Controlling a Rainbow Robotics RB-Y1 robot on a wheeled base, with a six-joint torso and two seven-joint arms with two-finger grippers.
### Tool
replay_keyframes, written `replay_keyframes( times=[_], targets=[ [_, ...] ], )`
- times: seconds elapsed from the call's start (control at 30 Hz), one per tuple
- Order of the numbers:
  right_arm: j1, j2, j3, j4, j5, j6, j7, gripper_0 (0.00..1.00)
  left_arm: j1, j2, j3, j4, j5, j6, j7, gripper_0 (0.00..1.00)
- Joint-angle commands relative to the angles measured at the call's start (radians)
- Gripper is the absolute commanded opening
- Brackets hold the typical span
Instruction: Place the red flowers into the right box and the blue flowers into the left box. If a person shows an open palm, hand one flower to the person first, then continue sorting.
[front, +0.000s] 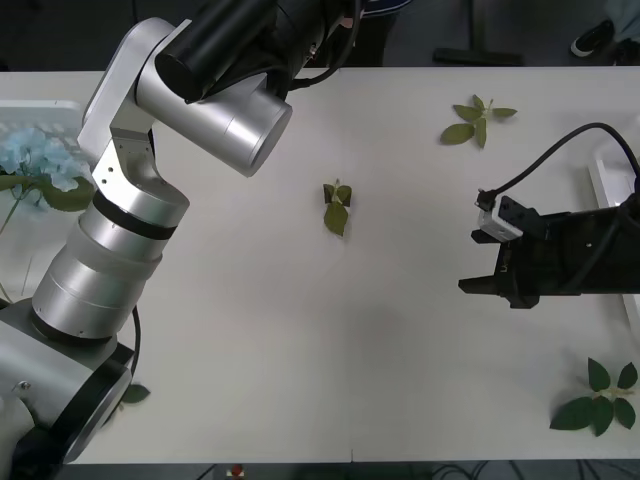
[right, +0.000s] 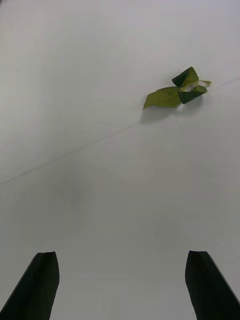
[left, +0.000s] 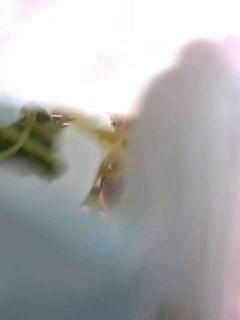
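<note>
leaf sprig (front: 336, 207) lies mid-table. to the right of it, right gripper (front: 497, 262) hovers with fingers spread and empty — seemingly waiting. beyond the sprig, the left arm reaches past the far edge; its grip i cannot tell. blue flowers (front: 35, 158) lie in the left box (front: 50, 108) — well left of the sprig.

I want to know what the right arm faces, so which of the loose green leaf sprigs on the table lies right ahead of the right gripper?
The middle sprig, alone at the table's centre, straight ahead of the open right gripper. The far sprig and the near-edge sprig lie off to its sides.
</note>
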Motion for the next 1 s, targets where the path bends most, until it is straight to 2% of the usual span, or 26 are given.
replay_keyframes(
  times=[0.03,0.4,0.67,0.83,1.0],
  targets=[
    [-0.008,-0.013,-0.009,-0.020,-0.002,-0.001,0.006,0.74,-0.037,0.009,0.015,-0.022,0.004,-0.011,-0.021,1.00],
    [-0.008,-0.013,-0.009,-0.020,-0.002,-0.001,0.006,0.73,-0.037,0.015,0.023,-0.041,0.006,-0.009,-0.030,1.00],
    [-0.008,-0.013,-0.009,-0.020,-0.002,-0.001,0.006,0.74,-0.040,0.082,0.008,-0.058,0.049,-0.003,-0.076,1.00],
    [-0.008,-0.013,-0.009,-0.020,-0.002,-0.001,0.006,0.73,-0.034,0.138,0.026,-0.063,0.199,-0.003,-0.234,1.00],
    [-0.008,-0.013,-0.009,-0.020,-0.002,-0.001,0.006,0.73,-0.034,0.136,0.078,-0.063,0.317,0.050,-0.398,1.00]
  ],
)
